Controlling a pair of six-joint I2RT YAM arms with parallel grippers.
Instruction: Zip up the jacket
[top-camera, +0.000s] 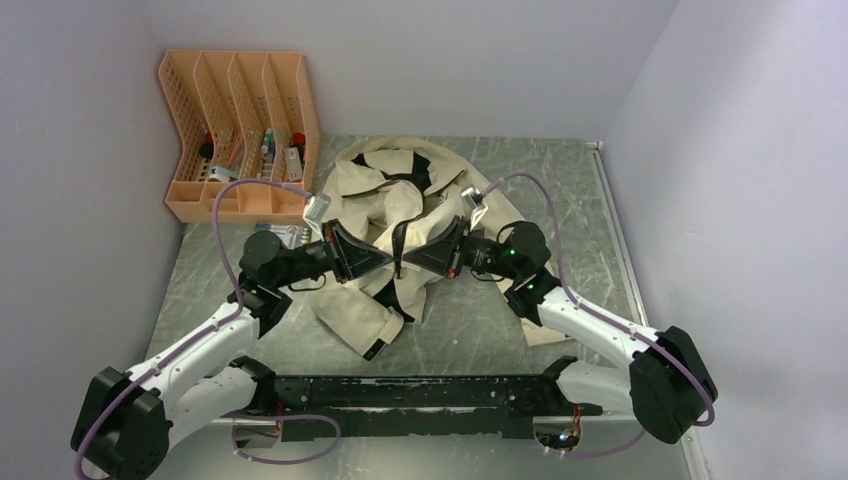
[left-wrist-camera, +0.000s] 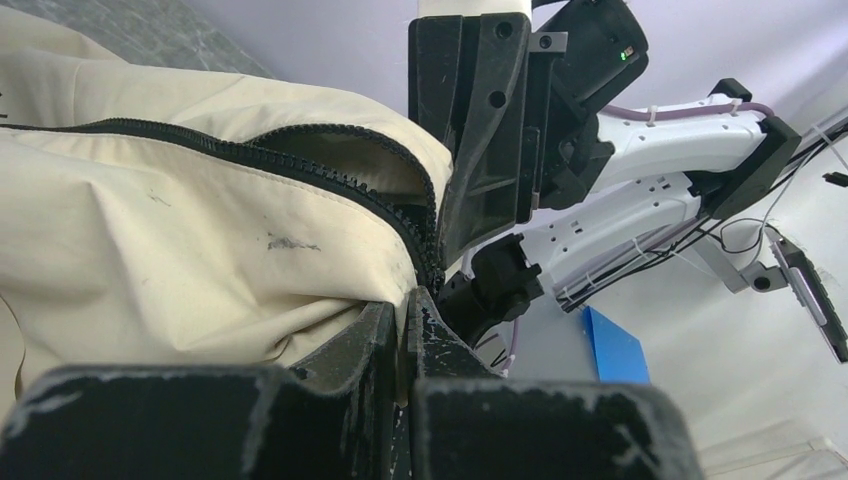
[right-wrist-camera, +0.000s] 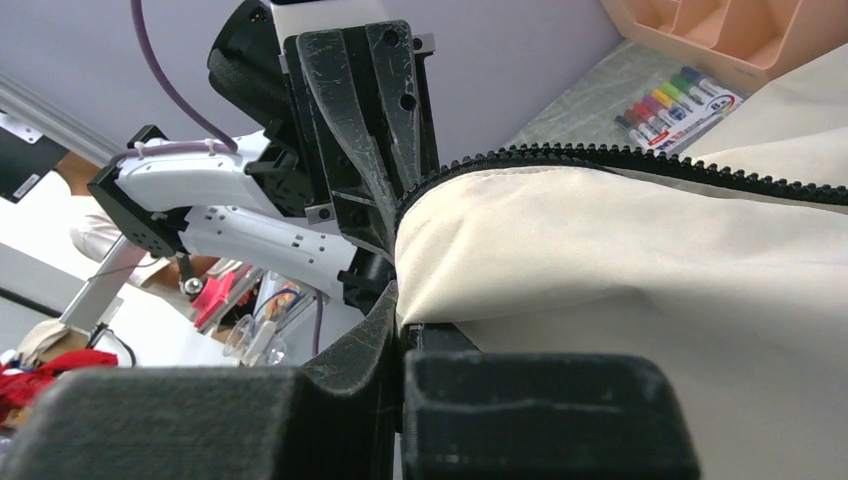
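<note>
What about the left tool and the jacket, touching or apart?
Touching. The left wrist view shows the left tool shut on the jacket, with cream cloth pinched between its fingers.

Top camera looks down from behind; opposing wrist cameras closely share the jacket (left-wrist-camera: 200, 250).

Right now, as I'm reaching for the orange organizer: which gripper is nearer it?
The left gripper, shut on the jacket on the organizer side; the right gripper clamps it farther away.
</note>
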